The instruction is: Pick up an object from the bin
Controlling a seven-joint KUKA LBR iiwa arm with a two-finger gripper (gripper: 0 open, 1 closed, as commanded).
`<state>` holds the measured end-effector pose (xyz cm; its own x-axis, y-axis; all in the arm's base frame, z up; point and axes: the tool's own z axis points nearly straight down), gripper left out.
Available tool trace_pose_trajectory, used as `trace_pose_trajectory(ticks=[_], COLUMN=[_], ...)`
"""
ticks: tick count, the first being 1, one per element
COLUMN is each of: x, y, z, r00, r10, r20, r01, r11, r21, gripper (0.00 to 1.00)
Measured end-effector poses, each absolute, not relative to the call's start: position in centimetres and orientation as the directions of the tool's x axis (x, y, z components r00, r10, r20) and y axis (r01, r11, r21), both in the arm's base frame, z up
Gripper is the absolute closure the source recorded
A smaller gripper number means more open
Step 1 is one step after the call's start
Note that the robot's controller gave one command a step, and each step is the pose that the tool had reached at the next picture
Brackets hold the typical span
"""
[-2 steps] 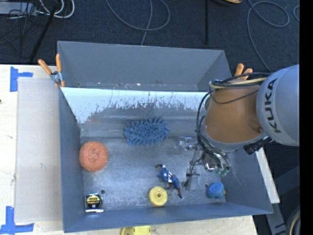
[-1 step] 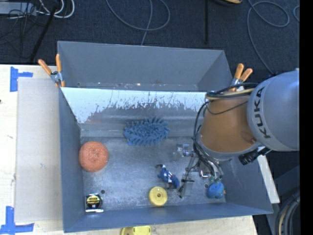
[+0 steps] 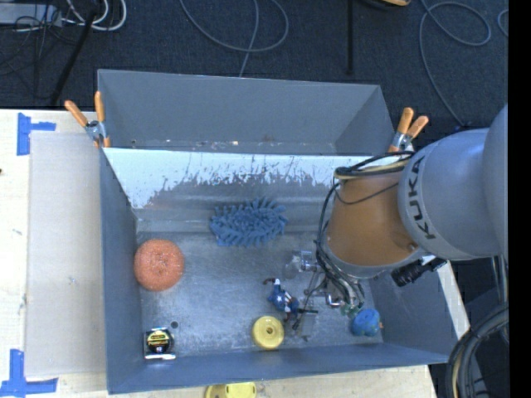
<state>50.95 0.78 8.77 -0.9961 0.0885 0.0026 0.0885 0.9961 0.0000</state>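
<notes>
— Looking down from above, what is seen as the largest thing?
— A grey metal bin point(image 3: 116, 305) is shown, with sloped walls and a scuffed floor.
— And after that?
— A grey robot arm point(image 3: 456, 197) is seen reaching in over the bin's right wall, with an orange cover point(image 3: 369, 222) at its wrist. The gripper point(image 3: 332, 295) is held low over the floor near the front right corner. Whether it is spread or closed cannot be told.
— What is laid in the bin?
— A blue spiky brush point(image 3: 247, 222) is set near the back wall, about midway along it. An orange ball point(image 3: 158, 264) is placed by the left wall. A yellow disc point(image 3: 268, 331) is laid by the front wall, near its middle. A blue lump point(image 3: 363, 322) is seen in the front right corner, just beside the gripper. A black and yellow tape measure point(image 3: 158, 342) is tucked into the front left corner. A small blue toy point(image 3: 278, 293) is found just behind the yellow disc.
— Which one is nearest the gripper?
— The gripper is placed between the small blue toy and the blue lump.
</notes>
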Motion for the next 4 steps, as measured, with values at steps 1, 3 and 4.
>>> trace_pose_trajectory(ticks=[1,3,4], x=[51.00,51.05,51.58], y=[1.66,2.24,2.45], z=[6.82,6.94,6.96], r00=[-1.000,-0.988,-0.964], r10=[-0.002,-0.157,-0.266], r20=[0.008,0.003,0.001], r01=[-0.002,-0.157,-0.266], r11=[1.000,0.988,0.964], r21=[0.000,0.001,0.001], gripper=[0.00,0.00,0.00])
